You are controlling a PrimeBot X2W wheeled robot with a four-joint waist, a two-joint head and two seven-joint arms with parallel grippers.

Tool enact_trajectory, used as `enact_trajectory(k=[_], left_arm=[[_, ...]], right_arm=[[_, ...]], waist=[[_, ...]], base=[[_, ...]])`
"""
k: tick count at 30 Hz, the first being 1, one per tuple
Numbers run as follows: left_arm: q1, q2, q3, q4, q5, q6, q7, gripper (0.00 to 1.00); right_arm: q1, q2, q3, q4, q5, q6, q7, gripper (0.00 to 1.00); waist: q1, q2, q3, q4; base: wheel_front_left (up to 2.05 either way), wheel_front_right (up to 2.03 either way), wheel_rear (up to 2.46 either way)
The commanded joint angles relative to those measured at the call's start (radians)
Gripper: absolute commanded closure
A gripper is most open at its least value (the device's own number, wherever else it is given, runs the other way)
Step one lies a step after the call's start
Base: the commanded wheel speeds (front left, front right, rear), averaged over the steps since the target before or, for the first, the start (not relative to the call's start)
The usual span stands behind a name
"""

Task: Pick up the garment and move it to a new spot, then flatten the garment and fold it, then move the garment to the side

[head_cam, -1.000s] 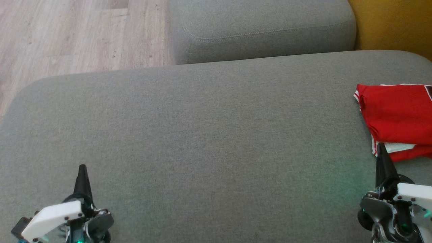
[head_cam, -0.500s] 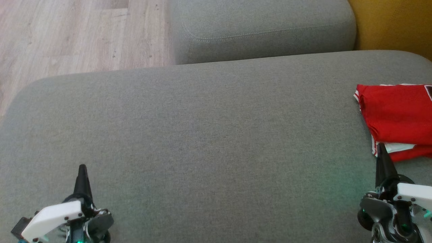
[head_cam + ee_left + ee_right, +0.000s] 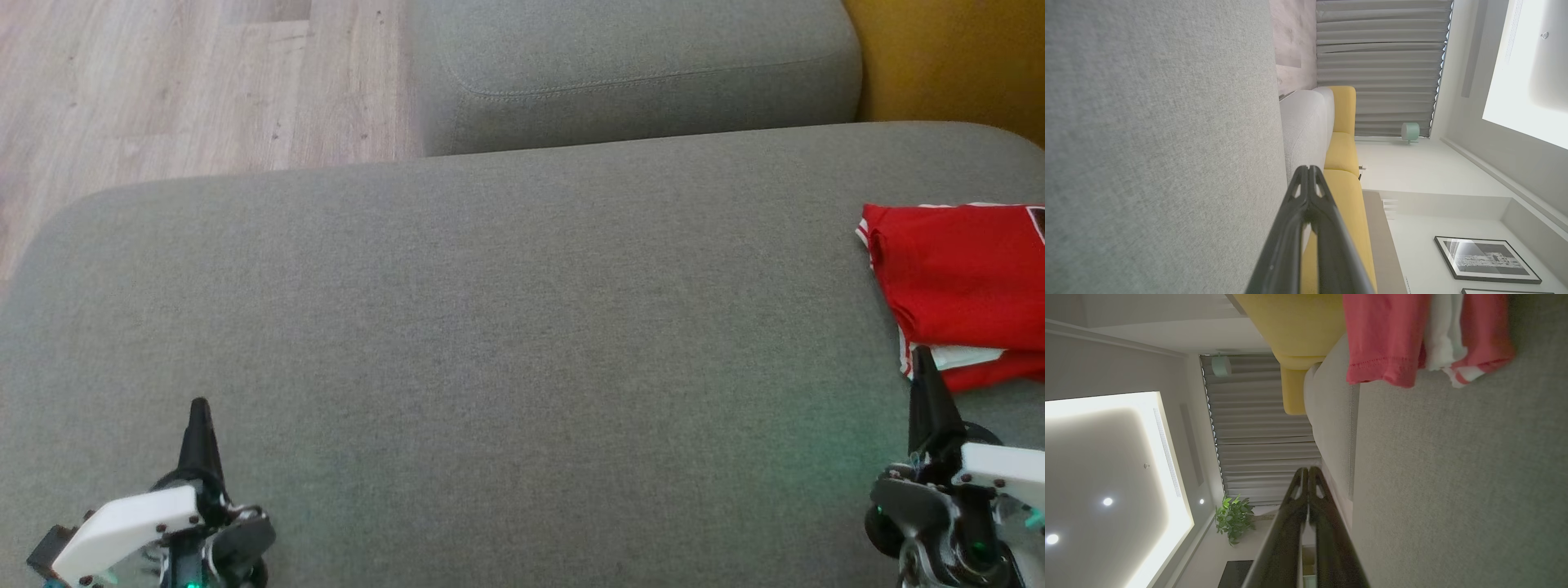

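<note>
Red cloth with white trim, the garment (image 3: 963,286) lies folded and bunched at the right end of the grey sofa seat (image 3: 490,367), running out past the right edge of the head view. In the right wrist view the garment (image 3: 1384,339) has a white layer showing between its red folds.

Nothing lies on the seat between the two arms. The left gripper (image 3: 198,408) sits low at the left, well apart from the garment, its jaws clenched on nothing, the tips pressed together in its own wrist view (image 3: 1308,169). The right gripper (image 3: 921,359) points up at the garment's near corner, jaws likewise clenched and bare; its wrist view (image 3: 1308,470) shows grey seat fabric between the tips and the cloth, so it is near but not gripping it.

Beyond the seat stands a second grey cushion (image 3: 637,73), with a yellow cushion (image 3: 947,57) to its right and pale wooden floor (image 3: 163,90) to its left. The wrist views show grey pleated curtains (image 3: 1380,65), a mint-green lamp (image 3: 1410,131), a framed picture (image 3: 1486,259), a green plant (image 3: 1235,516) and a lit ceiling panel (image 3: 1106,477).
</note>
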Motion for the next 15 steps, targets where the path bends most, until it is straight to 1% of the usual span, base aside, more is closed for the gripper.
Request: enact_trajectory(k=[1,15], left_arm=[[-0.051,0.004,0.039,-0.028,0.009,-0.007,0.004,1.0],[-0.051,0.003,0.04,-0.028,0.009,-0.007,0.005,1.0]], right_arm=[[-0.054,-0.006,0.019,-0.037,-0.006,-0.001,0.008,1.0],[-0.055,-0.005,0.018,-0.037,-0.006,-0.001,0.009,1.0]], waist=[[0.0,0.0,0.0,0.0],[0.0,0.0,0.0,0.0]], base=[[0.0,0.0,0.0],[0.0,0.0,0.0]])
